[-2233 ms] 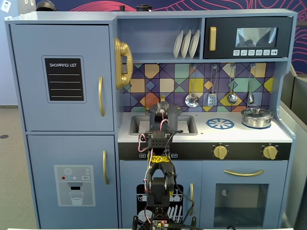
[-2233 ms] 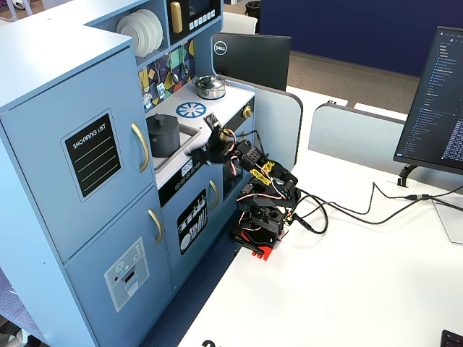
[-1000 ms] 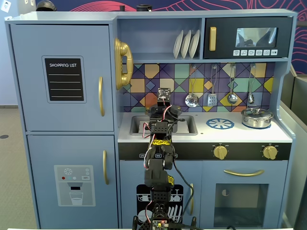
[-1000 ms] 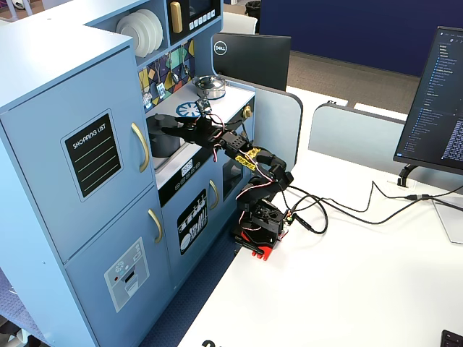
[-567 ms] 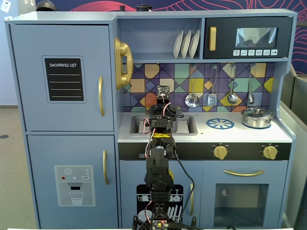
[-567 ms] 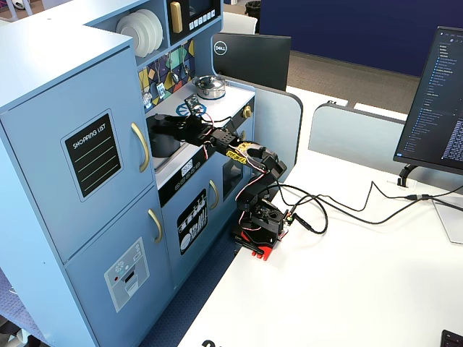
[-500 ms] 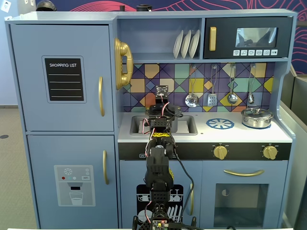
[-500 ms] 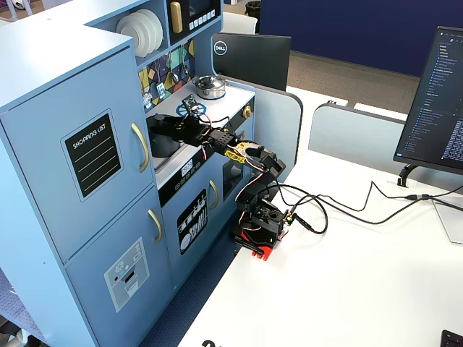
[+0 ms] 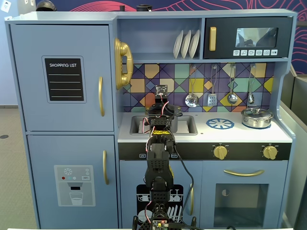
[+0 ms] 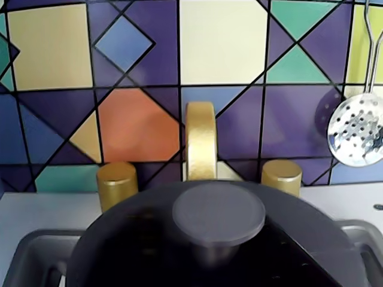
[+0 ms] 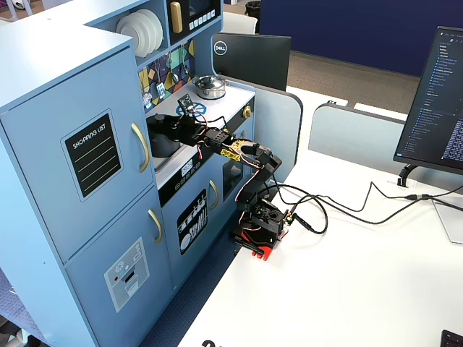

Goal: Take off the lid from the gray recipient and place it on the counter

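The dark-gray lid (image 10: 137,224) with its round knob (image 10: 218,212) fills the bottom of the wrist view, over the sink (image 10: 36,254). Dark blurred shapes lie either side of the knob's stem; I cannot make out my fingers against the dark lid. In a fixed view, the gray recipient (image 11: 162,141) stands in the sink with my gripper (image 11: 179,129) at its top. In the front fixed view my arm (image 9: 159,125) hides the pot and gripper. The pale counter (image 9: 240,135) lies to the right of the sink.
A gold tap (image 10: 200,140) and two gold knobs (image 10: 116,182) stand just behind the lid against the tiled wall. A slotted spoon (image 10: 359,128) hangs at the right. A shiny silver pot (image 9: 257,117) sits at the counter's right, beside the blue burner ring (image 9: 220,123).
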